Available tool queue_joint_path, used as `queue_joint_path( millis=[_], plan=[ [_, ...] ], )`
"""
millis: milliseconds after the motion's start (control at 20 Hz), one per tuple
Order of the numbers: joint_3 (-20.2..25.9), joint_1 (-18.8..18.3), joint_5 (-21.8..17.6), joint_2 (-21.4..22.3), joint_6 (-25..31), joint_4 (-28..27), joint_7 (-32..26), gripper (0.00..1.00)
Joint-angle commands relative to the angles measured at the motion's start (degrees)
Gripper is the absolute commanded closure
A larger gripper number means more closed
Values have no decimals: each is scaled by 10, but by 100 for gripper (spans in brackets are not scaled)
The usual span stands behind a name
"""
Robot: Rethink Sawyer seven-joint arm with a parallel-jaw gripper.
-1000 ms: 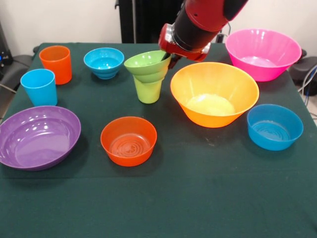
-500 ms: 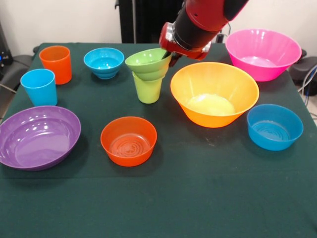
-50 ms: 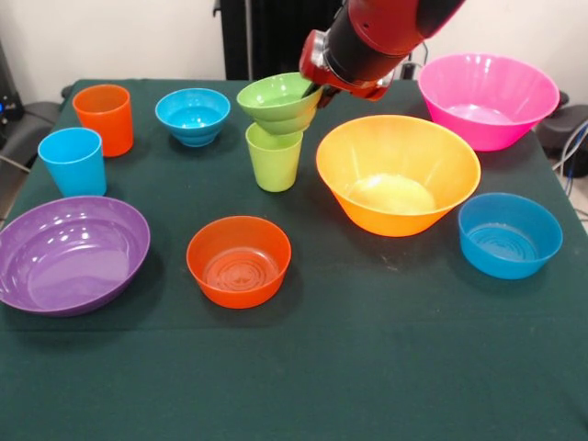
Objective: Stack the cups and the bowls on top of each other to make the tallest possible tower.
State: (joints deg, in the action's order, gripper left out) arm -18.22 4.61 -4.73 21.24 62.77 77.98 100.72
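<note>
No legible text or labels anywhere

My arm's (image 3: 386, 37) red shell looks like smooth, glossy hard plastic. Every cup and bowl before me is shiny moulded plastic: the pink bowl (image 3: 487, 99) and yellow-orange bowl (image 3: 398, 173) are translucent, while the purple bowl (image 3: 72, 253) catches bright highlights. The table (image 3: 367, 367) wears a dark green, matt cloth.
</note>
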Motion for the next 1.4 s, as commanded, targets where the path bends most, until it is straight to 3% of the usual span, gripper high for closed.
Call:
queue_joint_path(
  millis=[50, 750, 1400],
  plan=[
    [39, 7, -15, -35, 29, -4, 64, 100],
    [18, 20, -39, -45, 18, -15, 58, 100],
    [14, 23, -35, -43, -26, -3, 60, 100]
  ],
)
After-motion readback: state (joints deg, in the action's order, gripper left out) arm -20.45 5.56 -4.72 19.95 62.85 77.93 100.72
